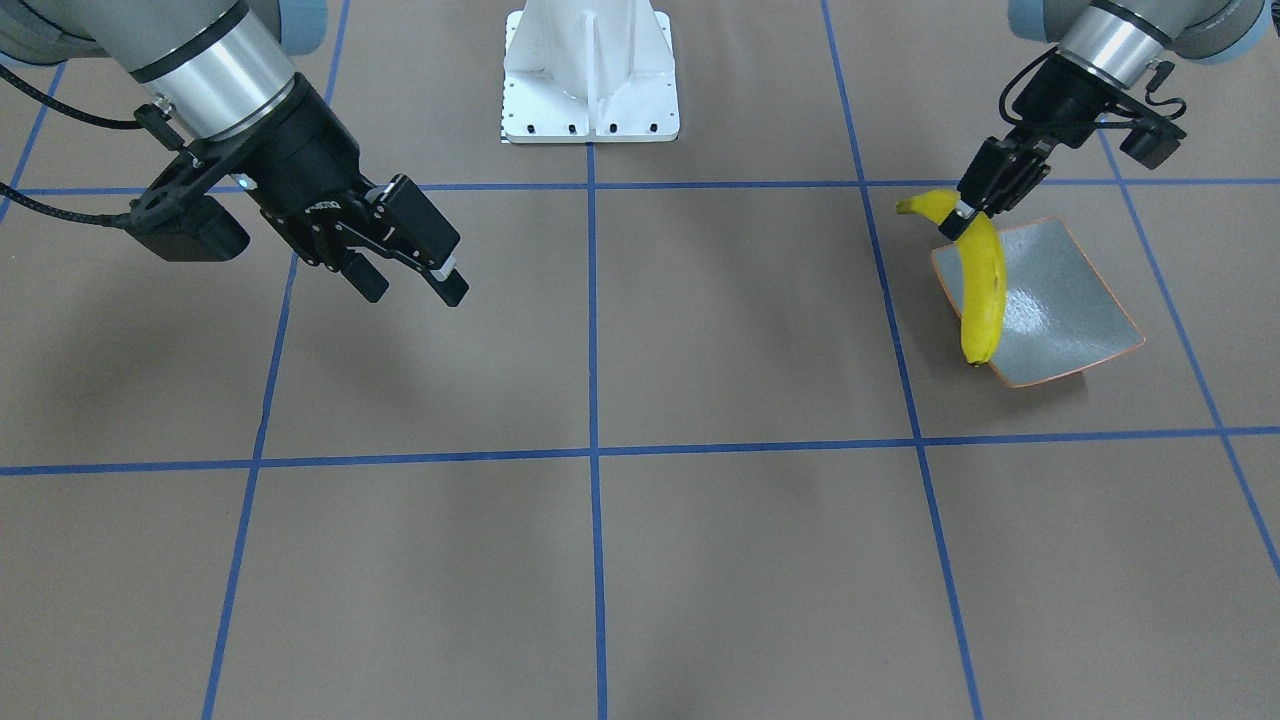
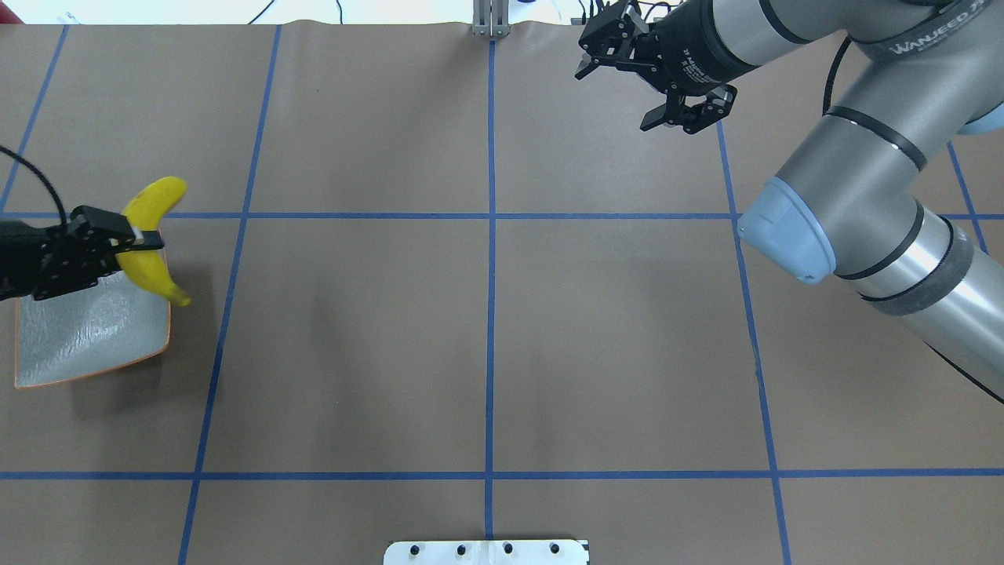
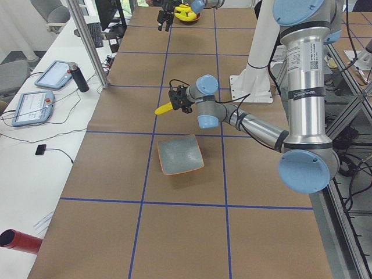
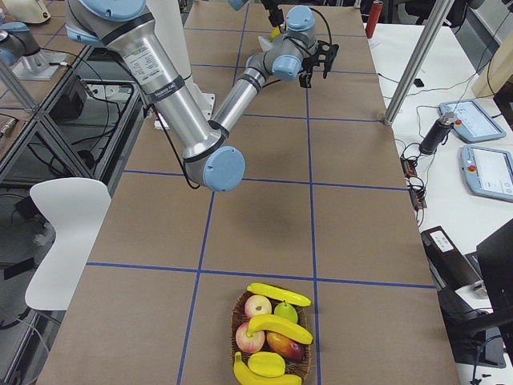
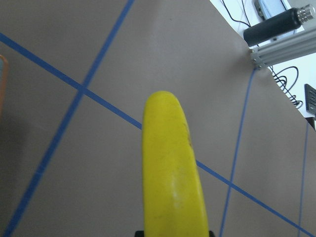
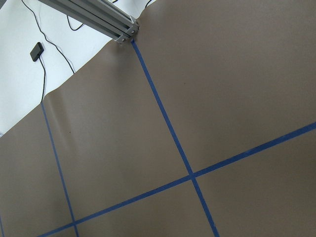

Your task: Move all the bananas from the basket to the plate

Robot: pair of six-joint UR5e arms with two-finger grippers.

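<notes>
1. My left gripper [image 1: 965,212] is clamped on one banana [image 1: 985,290], close to its stem end.
2. That banana hangs in the air over the edge of the plate [image 1: 1060,310], at the left end of the table [image 1: 700,350].
3. My right gripper [image 1: 415,290] hovers over the table, jaws spread wide, holding nothing.
4. Three more bananas [image 4: 280,327] lie in the basket [image 4: 234,321] at the right end, among other fruit [image 4: 258,306].

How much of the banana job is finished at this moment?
No banana lies yet on the glossy grey-green square plate. The left pincer holds one bright yellow banana over its edge. Three more yellow bananas wait in the brown woven basket.
</notes>
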